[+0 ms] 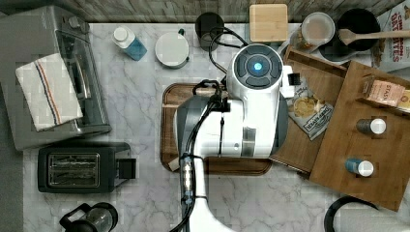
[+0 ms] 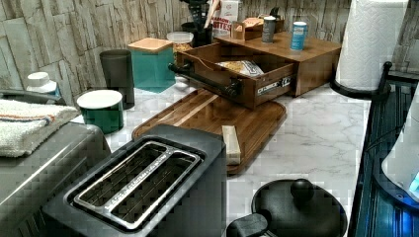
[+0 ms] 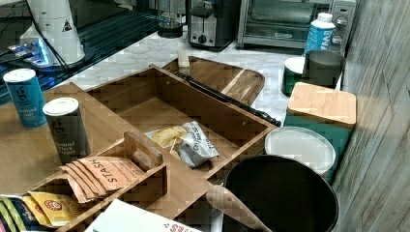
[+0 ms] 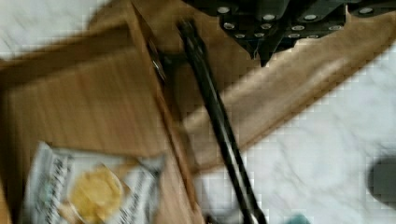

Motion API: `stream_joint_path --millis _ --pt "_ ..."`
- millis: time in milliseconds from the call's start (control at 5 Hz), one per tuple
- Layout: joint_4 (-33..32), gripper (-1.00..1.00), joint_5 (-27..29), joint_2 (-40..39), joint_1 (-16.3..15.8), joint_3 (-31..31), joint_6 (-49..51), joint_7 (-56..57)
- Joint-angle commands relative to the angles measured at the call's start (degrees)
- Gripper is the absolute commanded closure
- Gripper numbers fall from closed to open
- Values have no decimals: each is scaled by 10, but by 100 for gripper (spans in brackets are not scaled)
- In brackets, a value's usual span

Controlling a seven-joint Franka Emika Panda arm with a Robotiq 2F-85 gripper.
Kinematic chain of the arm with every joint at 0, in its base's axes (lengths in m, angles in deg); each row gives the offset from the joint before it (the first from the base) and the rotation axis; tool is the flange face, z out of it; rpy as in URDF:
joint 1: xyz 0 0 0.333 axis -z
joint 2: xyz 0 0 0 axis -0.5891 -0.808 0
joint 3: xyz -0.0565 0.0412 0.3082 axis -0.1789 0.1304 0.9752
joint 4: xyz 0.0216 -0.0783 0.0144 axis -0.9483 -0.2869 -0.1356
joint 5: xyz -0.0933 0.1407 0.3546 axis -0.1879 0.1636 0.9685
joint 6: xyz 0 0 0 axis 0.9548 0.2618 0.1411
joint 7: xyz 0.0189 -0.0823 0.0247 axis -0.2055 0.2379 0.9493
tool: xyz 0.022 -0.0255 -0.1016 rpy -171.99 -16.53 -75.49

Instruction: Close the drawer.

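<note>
In the top view, reading left to right across the marble counter (image 1: 145, 203): a toaster oven (image 1: 53, 77) at 9 o'clock with a striped towel (image 1: 47, 91) on it, a black toaster (image 1: 80, 168) at 8 o'clock, then the dark rounded tray (image 1: 169, 121) at centre, largely under the white arm (image 1: 241, 116). Just past the arm at 3 o'clock sits the drawer (image 1: 319, 84), pulled well out of its wooden cabinet (image 1: 377, 159), with a chip bag (image 1: 307, 108) lying inside.

In the wrist view the gripper (image 4: 266, 58) hangs over the tray, just outside the drawer's front wall. The black bar handle (image 4: 219, 126) runs along that front, its long axis crossing the push direction, and lies between the jaws and the drawer interior. The jaws are almost fully closed.

Judged from this, closing calls for a push square against the front toward 3 o'clock in the top view; an off-centre push might skew the drawer.
</note>
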State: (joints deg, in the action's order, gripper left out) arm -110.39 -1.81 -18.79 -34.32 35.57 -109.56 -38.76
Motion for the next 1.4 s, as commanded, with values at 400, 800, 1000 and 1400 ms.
stream_joint_path --millis 400,800,1000,1400 --pt "65 100 -21 -134 -17 28 -83 99" --pt "26 100 -75 -161 -18 13 -185 83" --pt "59 100 -73 -197 -11 9 -160 100" --pt "69 100 -106 -199 -13 -14 -163 130"
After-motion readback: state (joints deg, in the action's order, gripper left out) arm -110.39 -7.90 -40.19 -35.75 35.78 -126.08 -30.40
